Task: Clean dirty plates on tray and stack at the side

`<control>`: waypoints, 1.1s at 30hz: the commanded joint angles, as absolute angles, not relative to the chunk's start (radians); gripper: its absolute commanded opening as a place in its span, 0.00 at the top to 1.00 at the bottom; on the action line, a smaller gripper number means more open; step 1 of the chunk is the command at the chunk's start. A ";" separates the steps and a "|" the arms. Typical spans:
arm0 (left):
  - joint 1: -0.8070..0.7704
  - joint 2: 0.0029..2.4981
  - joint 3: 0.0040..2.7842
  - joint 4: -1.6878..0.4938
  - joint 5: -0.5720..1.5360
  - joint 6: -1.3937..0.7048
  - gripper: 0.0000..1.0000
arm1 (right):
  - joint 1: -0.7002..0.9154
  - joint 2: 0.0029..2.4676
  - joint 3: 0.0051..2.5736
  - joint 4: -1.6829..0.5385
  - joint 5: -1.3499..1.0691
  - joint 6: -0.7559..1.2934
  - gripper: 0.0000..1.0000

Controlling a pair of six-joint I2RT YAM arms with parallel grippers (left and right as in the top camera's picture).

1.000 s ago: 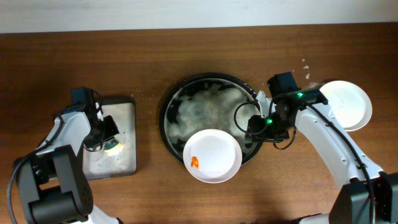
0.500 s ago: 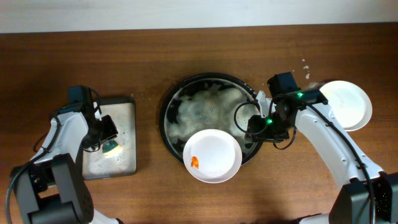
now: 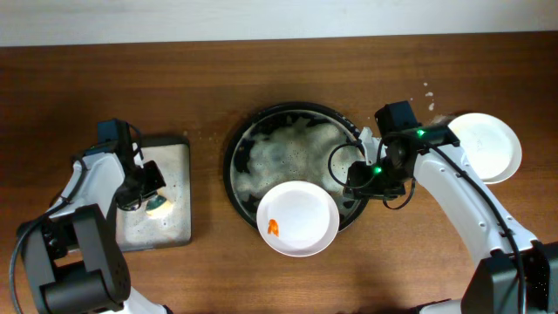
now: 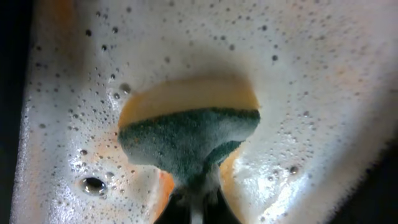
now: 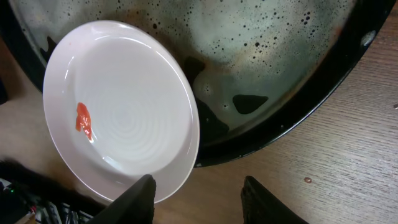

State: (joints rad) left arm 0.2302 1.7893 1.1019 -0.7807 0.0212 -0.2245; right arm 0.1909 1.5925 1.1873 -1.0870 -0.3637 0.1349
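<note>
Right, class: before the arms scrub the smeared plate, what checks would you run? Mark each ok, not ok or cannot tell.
1. Sponge pinched in the left gripper: ok.
2. Sponge soapy: ok, foam surrounds it in the sponge tray.
3. Smeared plate on the black tray: ok, though it overhangs the rim.
4. Right gripper steadying the plate: not ok, its fingers stand open at the plate's edge.
5. Room to stack on the white plate at the side: ok.
</note>
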 commanded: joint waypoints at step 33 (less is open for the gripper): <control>0.222 1.477 1.214 -0.798 0.276 -0.025 0.99 | 0.271 1.652 1.026 -0.736 -0.182 0.398 0.96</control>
State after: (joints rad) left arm 0.2302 1.4994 1.1988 -0.8013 0.2554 -0.0444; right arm 0.2993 1.6543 0.9806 -0.7631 -0.2462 0.4301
